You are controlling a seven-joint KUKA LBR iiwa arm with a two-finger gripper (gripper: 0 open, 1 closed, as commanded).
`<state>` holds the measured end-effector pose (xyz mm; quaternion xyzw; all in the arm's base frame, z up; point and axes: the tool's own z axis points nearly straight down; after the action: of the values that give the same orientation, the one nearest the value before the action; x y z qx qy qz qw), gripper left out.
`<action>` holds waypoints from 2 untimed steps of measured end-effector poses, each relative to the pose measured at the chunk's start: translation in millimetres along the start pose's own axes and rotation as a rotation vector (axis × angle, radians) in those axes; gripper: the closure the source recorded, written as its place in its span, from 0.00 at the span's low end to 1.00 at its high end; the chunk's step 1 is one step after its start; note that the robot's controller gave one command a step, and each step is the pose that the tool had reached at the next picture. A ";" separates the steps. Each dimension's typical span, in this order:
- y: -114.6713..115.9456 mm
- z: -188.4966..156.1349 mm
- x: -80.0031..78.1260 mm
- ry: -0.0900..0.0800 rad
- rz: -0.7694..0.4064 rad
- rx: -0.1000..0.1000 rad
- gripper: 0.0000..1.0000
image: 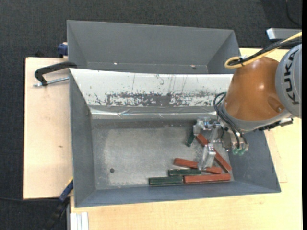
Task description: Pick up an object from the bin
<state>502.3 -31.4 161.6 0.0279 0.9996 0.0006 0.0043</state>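
The bin (139,147) is plain grey metal. Its back wall (153,87) is paler, almost white, crossed by a band of dark flecks and thin scratch lines. One small dark spot (112,170) marks the grey floor. The flat sticks come in two colours — brick-red sticks (206,178), dark green sticks (165,180). The arm's cover (254,92) is glossy orange; the gripper (208,159) is silvery.
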 end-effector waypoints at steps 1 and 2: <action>-14.6 57.7 -2.9 0.005 -0.065 0.000 0.00; -1.0 78.5 8.5 0.011 -0.127 0.000 0.00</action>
<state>494.4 -31.9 83.0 -0.0354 0.9994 0.0004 -0.0011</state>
